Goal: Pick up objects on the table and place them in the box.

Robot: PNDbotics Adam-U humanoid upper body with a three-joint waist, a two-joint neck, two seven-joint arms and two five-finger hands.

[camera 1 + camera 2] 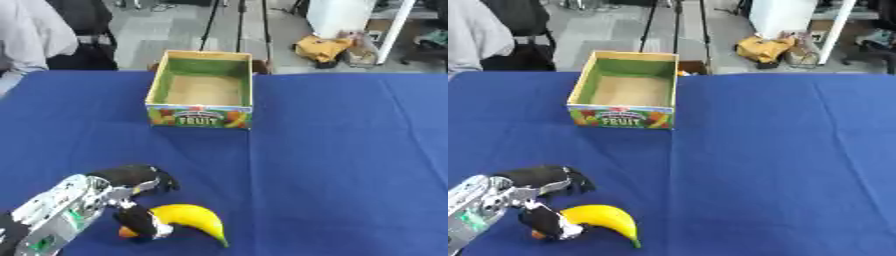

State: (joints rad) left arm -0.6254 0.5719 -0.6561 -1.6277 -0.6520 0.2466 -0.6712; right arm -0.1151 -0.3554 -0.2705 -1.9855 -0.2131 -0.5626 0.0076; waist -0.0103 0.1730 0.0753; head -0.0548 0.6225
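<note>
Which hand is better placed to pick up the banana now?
The left hand: it is already at the banana, thumb against its near end, fingers above it. The right hand shows in neither view. The box stands farther up the table.

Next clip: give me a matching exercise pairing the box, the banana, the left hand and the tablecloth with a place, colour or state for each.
Things:
1. fruit box
2. banana
3. left hand
4. tablecloth

Descriptions:
A. black, fingers curled, right beside the yellow fruit
B. plain blue, spread under everything
C. yellow and curved, lying near the table's front left
D. open on top, green inner walls, nothing seen inside

Pairs: 1-D, 2-C, 3-A, 4-B
</note>
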